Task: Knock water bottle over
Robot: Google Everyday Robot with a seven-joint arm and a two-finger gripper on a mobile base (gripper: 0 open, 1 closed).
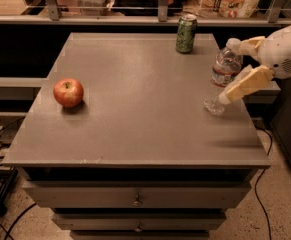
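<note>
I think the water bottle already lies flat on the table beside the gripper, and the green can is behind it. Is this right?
No. The camera view shows the water bottle standing on its base, cap up, not lying flat. The rest is right: the gripper is beside it, and the green can is behind it.
</note>
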